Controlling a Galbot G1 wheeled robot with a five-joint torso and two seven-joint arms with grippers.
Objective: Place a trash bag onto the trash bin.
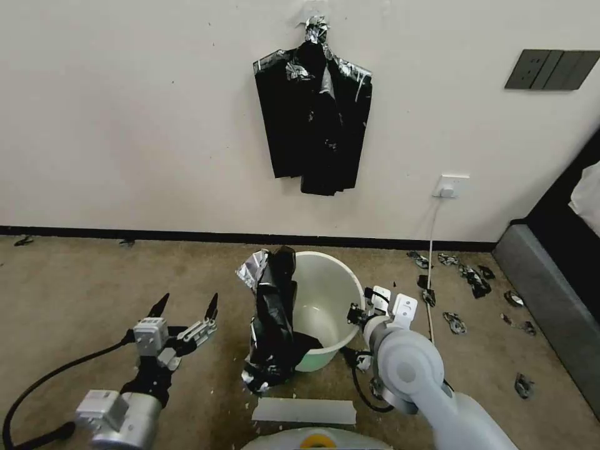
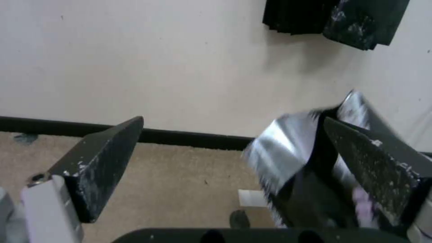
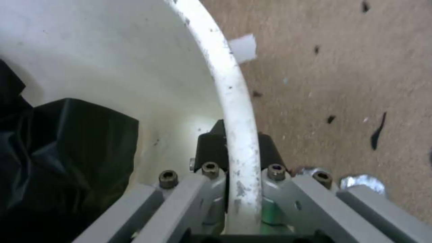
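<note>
We see the trash bin point(image 1: 325, 300) on the carpet, the trash bag point(image 1: 275, 319) draped over its left rim, partly hiding it. Our right gripper point(image 3: 238, 152) pinches the right rim; our left gripper point(image 1: 184, 306) hangs spread, empty.
</note>
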